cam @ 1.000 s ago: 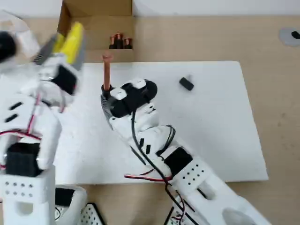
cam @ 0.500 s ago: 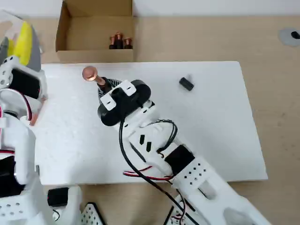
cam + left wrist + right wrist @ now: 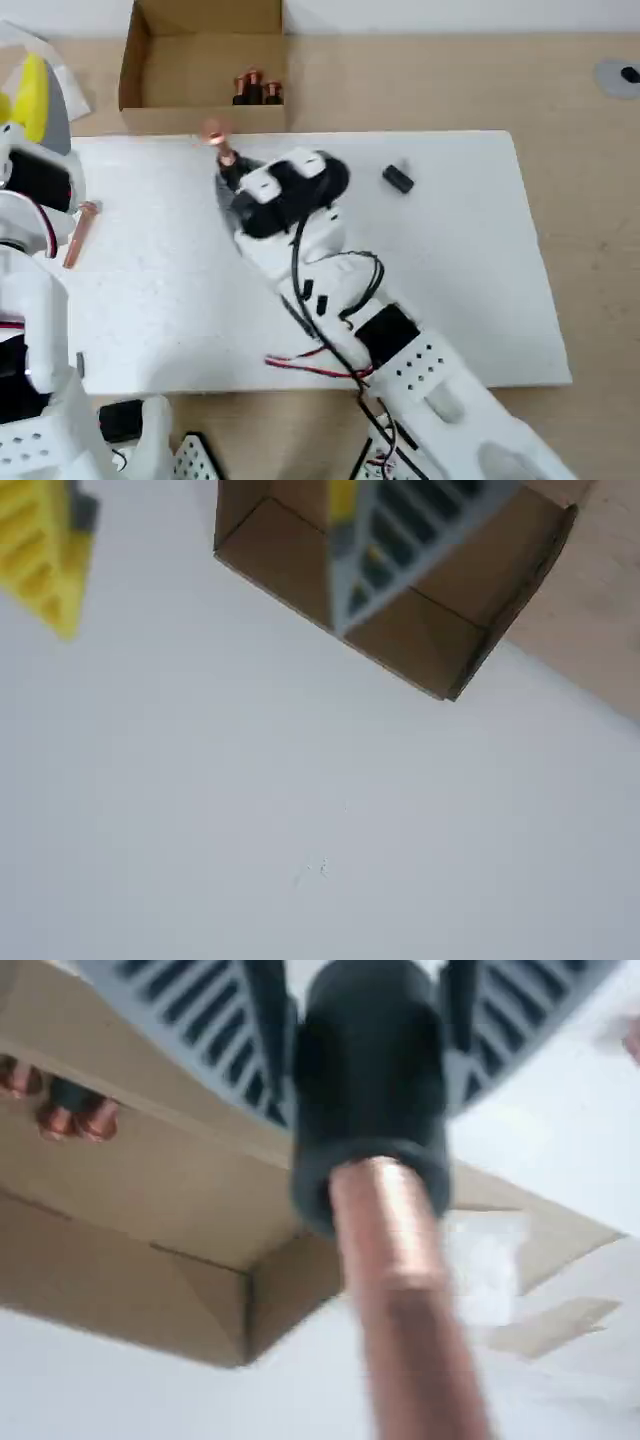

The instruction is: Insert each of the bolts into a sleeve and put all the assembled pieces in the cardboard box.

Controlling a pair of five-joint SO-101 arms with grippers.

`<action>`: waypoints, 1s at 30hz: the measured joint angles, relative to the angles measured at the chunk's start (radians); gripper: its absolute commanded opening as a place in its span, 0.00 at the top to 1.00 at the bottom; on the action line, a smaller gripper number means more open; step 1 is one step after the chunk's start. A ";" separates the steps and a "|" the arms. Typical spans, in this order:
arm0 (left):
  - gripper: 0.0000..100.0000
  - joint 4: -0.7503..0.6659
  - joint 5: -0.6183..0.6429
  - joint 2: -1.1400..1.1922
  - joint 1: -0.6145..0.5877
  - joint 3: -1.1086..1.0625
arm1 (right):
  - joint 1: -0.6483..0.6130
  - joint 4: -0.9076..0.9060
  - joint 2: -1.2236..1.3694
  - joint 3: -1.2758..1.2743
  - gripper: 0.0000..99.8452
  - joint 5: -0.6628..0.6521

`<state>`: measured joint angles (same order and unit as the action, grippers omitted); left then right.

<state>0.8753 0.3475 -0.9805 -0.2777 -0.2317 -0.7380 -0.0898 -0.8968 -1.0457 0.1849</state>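
On my high view the right gripper (image 3: 232, 178) sits left of centre in the upper part of the frame, clenched on a black sleeve (image 3: 368, 1110) with a copper bolt (image 3: 400, 1290) seated in it. The bolt's head pokes up toward the front wall of the cardboard box (image 3: 205, 60), just short of it. The box stands at the upper left, off the white board (image 3: 450, 290), and I can see a few assembled pieces (image 3: 255, 88) huddled in its near right corner. My left gripper (image 3: 42, 100) hangs at the far left edge with its yellow fingers (image 3: 40, 560) spread apart and nothing between them. A loose bolt (image 3: 80, 232) lies on the board at the left edge, just beside the left arm. A spare sleeve (image 3: 398, 178) rests on the board right of centre, near its far edge.
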 measured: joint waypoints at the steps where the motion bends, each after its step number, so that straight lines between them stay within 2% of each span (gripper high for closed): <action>1: 0.83 0.000 0.000 0.000 0.000 0.000 | 0.006 0.000 0.008 0.005 0.99 0.006; 9: 0.83 0.000 0.000 0.000 0.000 -0.005 | 0.015 0.000 0.064 0.055 0.99 0.066; 22: 0.83 0.000 0.000 0.000 0.000 -0.009 | 0.017 0.000 0.118 0.121 0.99 0.038; 27: 0.83 0.000 -0.014 -0.005 0.000 -0.035 | 0.051 -0.046 0.288 0.288 0.99 0.038; 30: 0.83 0.000 -0.117 0.002 0.000 -0.091 | 0.091 -0.114 0.485 0.474 0.99 0.038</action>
<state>0.8753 0.2309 -0.9789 -0.2777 -0.3222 -0.6475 -0.2033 -0.4120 -0.5715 0.2232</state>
